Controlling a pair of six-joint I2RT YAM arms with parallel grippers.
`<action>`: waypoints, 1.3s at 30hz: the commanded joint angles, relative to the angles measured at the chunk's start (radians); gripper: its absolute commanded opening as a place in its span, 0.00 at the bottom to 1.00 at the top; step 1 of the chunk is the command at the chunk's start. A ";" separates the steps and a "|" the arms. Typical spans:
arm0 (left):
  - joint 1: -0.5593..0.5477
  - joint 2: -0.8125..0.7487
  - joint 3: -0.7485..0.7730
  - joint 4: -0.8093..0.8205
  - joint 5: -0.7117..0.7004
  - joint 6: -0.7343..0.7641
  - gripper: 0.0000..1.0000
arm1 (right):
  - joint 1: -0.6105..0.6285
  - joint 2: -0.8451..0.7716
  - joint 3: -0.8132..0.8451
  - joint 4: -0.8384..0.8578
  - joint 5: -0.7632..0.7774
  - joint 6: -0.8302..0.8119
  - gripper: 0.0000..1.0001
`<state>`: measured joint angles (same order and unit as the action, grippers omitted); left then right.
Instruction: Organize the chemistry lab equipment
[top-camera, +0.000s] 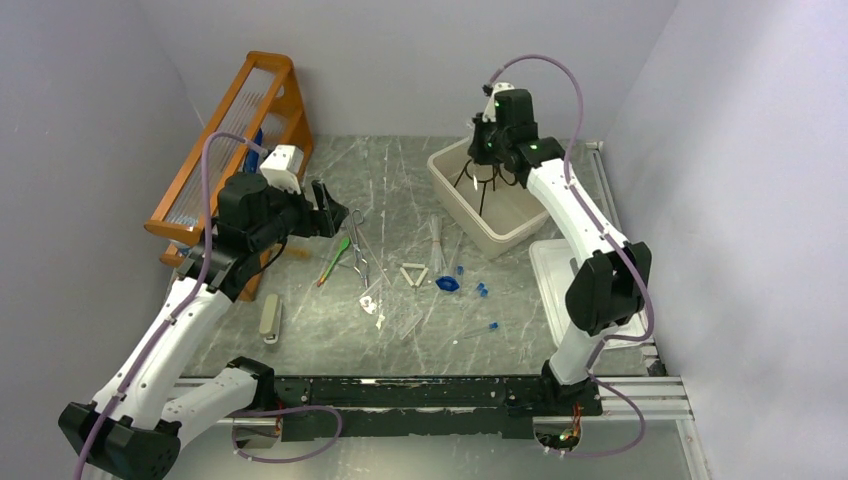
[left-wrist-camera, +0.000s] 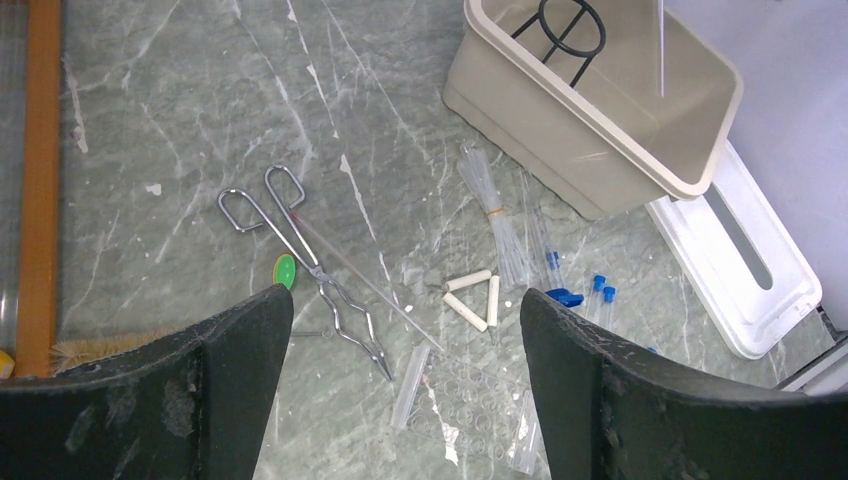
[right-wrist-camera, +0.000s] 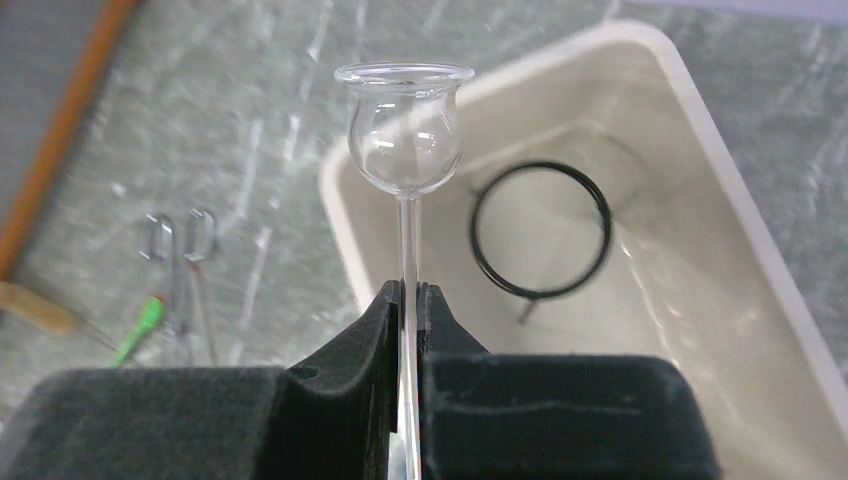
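Note:
My right gripper (right-wrist-camera: 409, 290) is shut on the thin stem of a clear glass funnel tube (right-wrist-camera: 405, 130), held over the beige bin (top-camera: 450, 195). A black wire ring on three legs stands inside the bin. My left gripper (left-wrist-camera: 405, 320) is open and empty, above the table's left middle. Below it lie metal forceps (left-wrist-camera: 300, 250), a green-handled tool (left-wrist-camera: 286, 270), a white triangle (left-wrist-camera: 473, 297), clear thin tubes (left-wrist-camera: 495, 215), blue-capped pieces (left-wrist-camera: 598, 292) and a clear plastic well plate (left-wrist-camera: 480, 405).
The orange wooden rack (top-camera: 235, 130) stands at the back left. A white lid (top-camera: 560, 275) lies right of the bin. A grey block (top-camera: 270, 317) lies near the left arm. Walls close in on three sides.

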<state>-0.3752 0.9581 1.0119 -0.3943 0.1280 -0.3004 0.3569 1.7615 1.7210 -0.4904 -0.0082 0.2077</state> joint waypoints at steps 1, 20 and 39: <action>-0.004 0.008 0.039 0.017 0.040 0.020 0.88 | -0.043 -0.046 -0.069 -0.081 -0.075 -0.236 0.00; -0.004 0.045 0.027 0.031 0.062 -0.006 0.87 | -0.079 0.066 -0.166 -0.105 -0.233 -0.477 0.00; -0.004 0.068 0.000 0.057 0.066 -0.015 0.86 | -0.080 0.161 -0.334 0.013 -0.162 -0.595 0.00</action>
<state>-0.3752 1.0325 1.0187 -0.3820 0.1669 -0.3107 0.2836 1.8984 1.4197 -0.5358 -0.2111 -0.3454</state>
